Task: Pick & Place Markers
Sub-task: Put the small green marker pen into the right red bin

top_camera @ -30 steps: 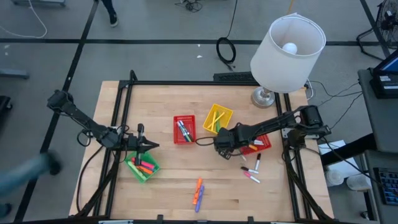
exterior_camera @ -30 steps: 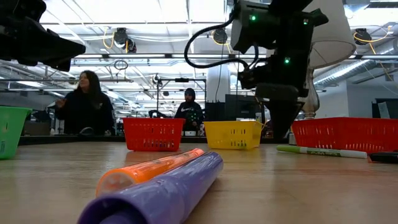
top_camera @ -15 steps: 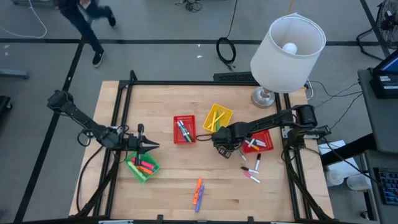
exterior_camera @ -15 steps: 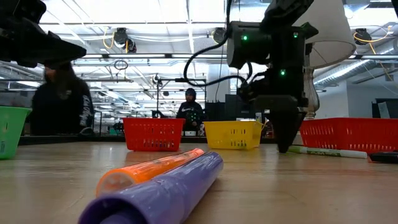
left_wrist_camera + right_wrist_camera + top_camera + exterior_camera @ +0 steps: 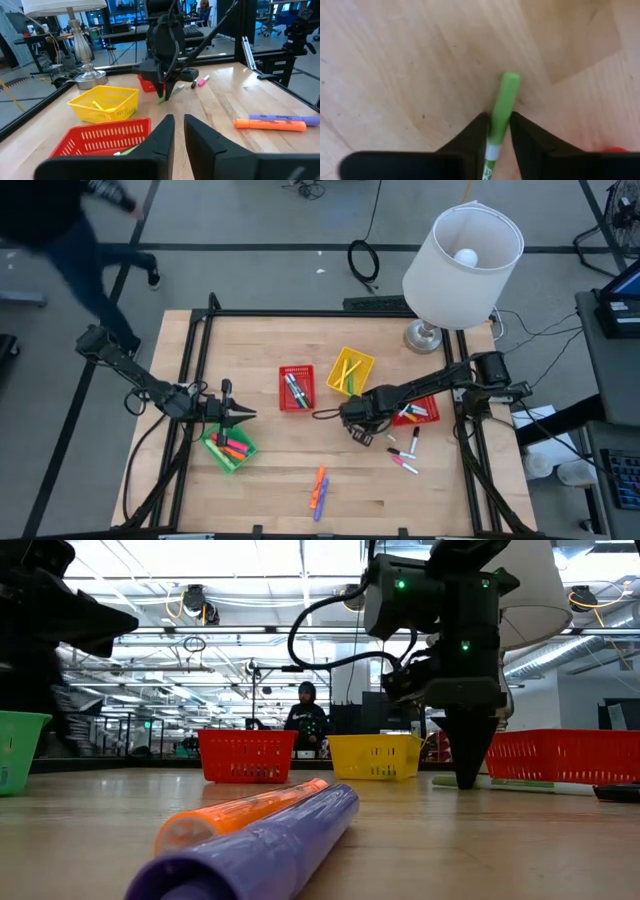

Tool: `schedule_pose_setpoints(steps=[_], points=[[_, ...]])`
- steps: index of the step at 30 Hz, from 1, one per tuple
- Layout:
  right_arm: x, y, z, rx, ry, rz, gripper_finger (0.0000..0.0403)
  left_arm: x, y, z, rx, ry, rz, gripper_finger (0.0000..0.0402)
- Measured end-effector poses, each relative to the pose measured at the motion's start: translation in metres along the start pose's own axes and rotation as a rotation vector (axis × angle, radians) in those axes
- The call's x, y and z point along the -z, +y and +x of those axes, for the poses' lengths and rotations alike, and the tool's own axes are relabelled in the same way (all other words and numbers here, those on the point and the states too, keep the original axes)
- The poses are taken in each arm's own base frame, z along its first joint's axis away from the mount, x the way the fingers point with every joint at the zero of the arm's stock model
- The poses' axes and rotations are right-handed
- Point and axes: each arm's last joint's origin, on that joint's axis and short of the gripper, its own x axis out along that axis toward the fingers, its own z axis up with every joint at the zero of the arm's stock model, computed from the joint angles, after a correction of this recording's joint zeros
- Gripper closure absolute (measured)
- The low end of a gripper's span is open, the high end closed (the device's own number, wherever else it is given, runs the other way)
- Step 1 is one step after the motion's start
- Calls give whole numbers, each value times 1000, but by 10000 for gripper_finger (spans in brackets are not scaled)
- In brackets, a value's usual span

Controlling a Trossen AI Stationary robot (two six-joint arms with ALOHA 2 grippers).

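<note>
The right gripper (image 5: pixel 497 131) dropped, jaws closing around the green marker (image 5: pixel 503 102).

A green-capped, white-barrelled marker (image 5: pixel 501 117) lies between the right gripper's (image 5: pixel 498 131) black fingers, on pale wood-grain table (image 5: pixel 395 65). Just beside that gripper sit red (image 5: pixel 421 412) and yellow mesh baskets (image 5: pixel 350 369); orange (image 5: pixel 235 815) and purple markers (image 5: pixel 265 855) lie farther off.

Person (image 5: pixel 70 230) at high view's upper left motion-blurred and cut by frame edge; green marker (image 5: pixel 501 112) barrel runs off the right wrist frame's bottom between fingers (image 5: pixel 470 137), label only partly legible.
</note>
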Motion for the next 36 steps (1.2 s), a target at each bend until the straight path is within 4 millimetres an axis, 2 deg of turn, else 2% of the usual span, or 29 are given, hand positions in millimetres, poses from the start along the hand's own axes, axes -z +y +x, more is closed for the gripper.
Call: schedule_pose_setpoints(steps=[5, 10, 13, 19, 25, 30, 36], points=[[3, 5, 15, 5, 58, -57, 384, 0, 0, 0, 0, 0, -3, 361], [1, 13, 12, 0, 34, -86, 385, 0, 0, 0, 1, -2, -9, 356], [-2, 24, -5, -5, -30, -119, 385, 0, 0, 0, 1, -3, -15, 352], [-16, 53, -50, -237, -218, -220, 385, 0, 0, 0, 2, -4, -32, 344], [-35, 72, -80, -455, -452, -345, 385, -1, 0, 0, 3, -8, -34, 351], [-62, 70, -106, -667, -706, -383, 385, -1, 0, 0, 3, -11, -32, 360], [-88, 51, -121, -738, -907, -413, 385, -2, 0, 0, 2, -17, -24, 356]])
